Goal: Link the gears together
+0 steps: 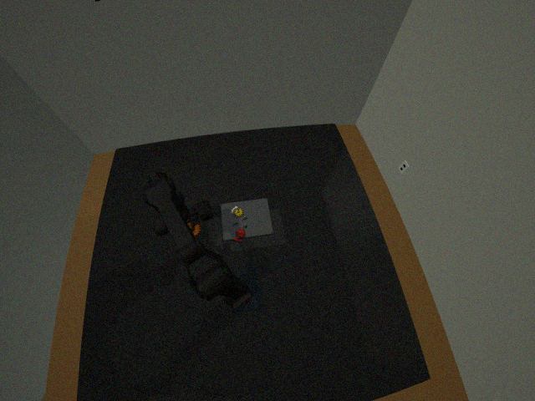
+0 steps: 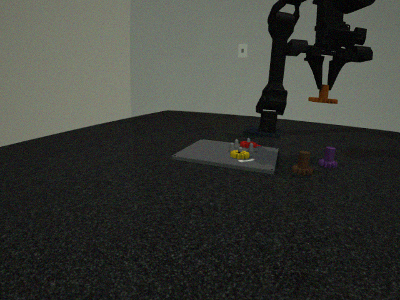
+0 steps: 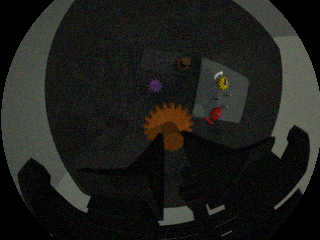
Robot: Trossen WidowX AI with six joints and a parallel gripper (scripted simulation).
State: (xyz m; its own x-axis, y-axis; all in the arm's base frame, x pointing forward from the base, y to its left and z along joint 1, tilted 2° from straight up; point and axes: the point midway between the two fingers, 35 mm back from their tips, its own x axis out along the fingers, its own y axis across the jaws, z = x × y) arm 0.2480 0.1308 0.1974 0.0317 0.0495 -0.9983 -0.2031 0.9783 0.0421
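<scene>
My gripper (image 2: pixel 325 87) (image 3: pixel 171 135) is shut on the handle of the large orange gear (image 1: pixel 196 229) (image 2: pixel 322 100) (image 3: pixel 167 116) and holds it level, high above the table. The grey board (image 1: pixel 257 211) (image 2: pixel 200 151) (image 3: pixel 237 92) bears the red gear (image 1: pixel 240 235) (image 2: pixel 248 144) (image 3: pixel 216 111), the yellow gear (image 1: pixel 238 214) (image 2: pixel 239 155) (image 3: pixel 220 83) and several bare grey pegs between and around them. A brown gear (image 2: pixel 302 166) (image 3: pixel 183 64) and a smaller purple gear (image 2: pixel 329 159) (image 3: pixel 155 86) stand upright on the table beside the board. The arm hides them in the top view.
The white arrow (image 1: pixel 234 210) (image 2: pixel 246 160) (image 3: pixel 218 75) lies beside the yellow gear, and the red arrow (image 1: pixel 237 240) beside the red gear. The dark table (image 1: pixel 302 302) (image 2: pixel 161 225) extends around the board. The held gear is off to the side of the board, above the level of the loose gears.
</scene>
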